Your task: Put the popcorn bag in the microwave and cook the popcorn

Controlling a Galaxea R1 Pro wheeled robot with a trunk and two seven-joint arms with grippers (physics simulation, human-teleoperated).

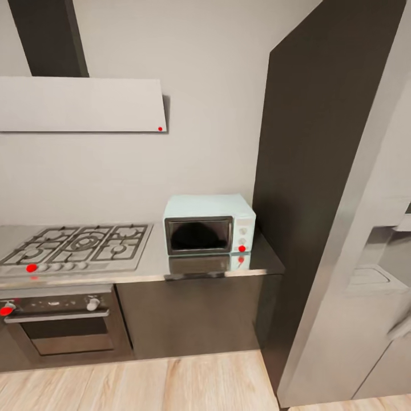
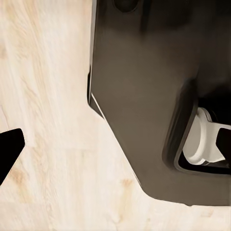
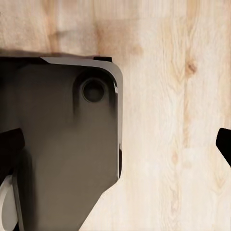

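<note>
One task object shows in the head view: the microwave (image 1: 209,224), door closed, standing on the countertop (image 1: 154,265) at its right end, between the hob (image 1: 80,245) and a tall dark panel (image 1: 319,188). Its knob panel, with a red dot, faces the camera on the door's right side. No bag can be made out on the stretch of countertop seen here. Below the hob sits the built-in oven (image 1: 60,319); a fridge (image 1: 365,297) stands at far right. Both wrist views look down on wood floor (image 2: 48,120) and the robot's dark base (image 3: 62,154). Left gripper: dark fingertips (image 2: 8,151) at opposite frame edges, apart, holding nothing. Right gripper (image 3: 118,144): fingertips at opposite frame edges, apart, holding nothing. Judged relation: the microwave lies ahead and slightly right of centre, well apart from both arms, so neither is clearly nearer.
</note>
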